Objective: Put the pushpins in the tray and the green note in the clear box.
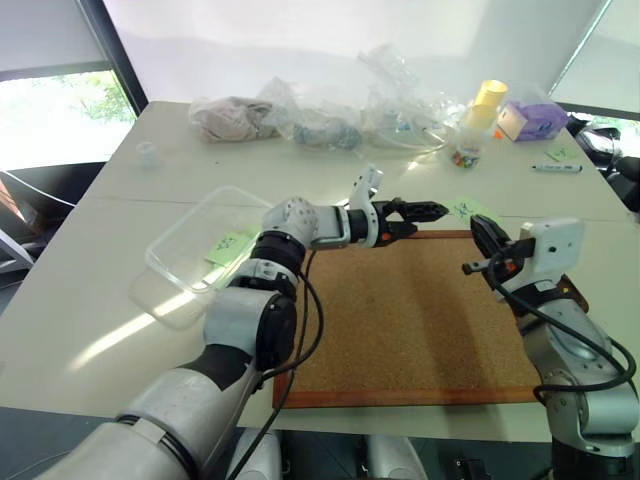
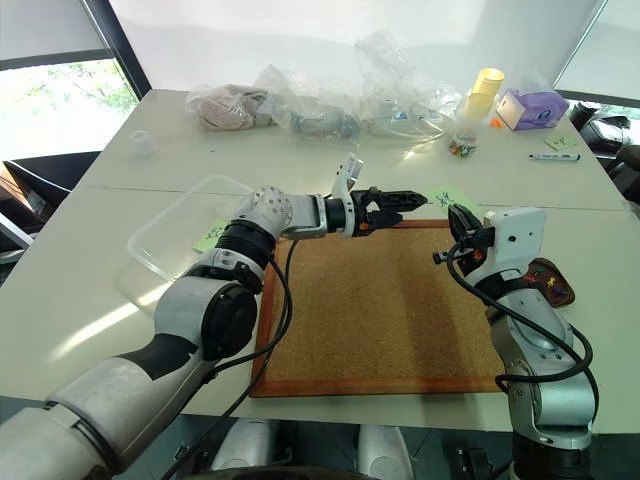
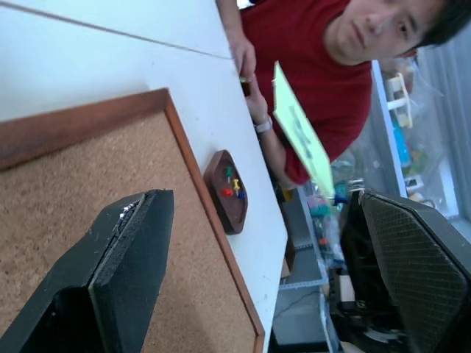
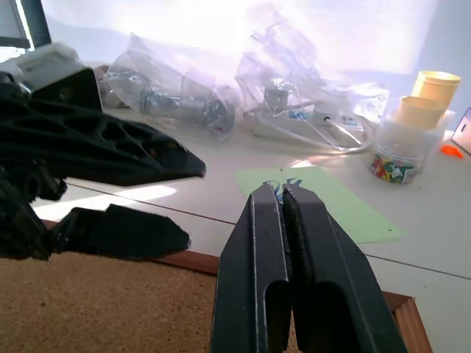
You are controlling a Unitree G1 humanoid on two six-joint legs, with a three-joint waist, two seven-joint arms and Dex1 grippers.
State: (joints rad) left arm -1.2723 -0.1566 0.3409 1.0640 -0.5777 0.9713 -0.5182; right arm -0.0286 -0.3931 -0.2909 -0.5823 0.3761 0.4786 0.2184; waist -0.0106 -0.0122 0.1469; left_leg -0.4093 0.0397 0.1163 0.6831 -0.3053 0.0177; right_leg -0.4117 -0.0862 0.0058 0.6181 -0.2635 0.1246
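White tabletop under a big wood-framed corkboard (image 1: 420, 310); over its far edge, left gripper (image 1: 425, 212) with black fingers spread apart and holding nothing, right gripper (image 1: 487, 240) just beside it, fingers pressed together, holding a pale-green note. Past the corkboard's right edge, small dark-brown oval tray (image 2: 552, 281) with 4 or so coloured pushpins (image 3: 232, 185) inside. Off to the left, small pale-green note (image 1: 230, 244) lying in the shallow clear plastic box (image 1: 175, 262); crinkled clear bags (image 1: 330, 115) farther back.
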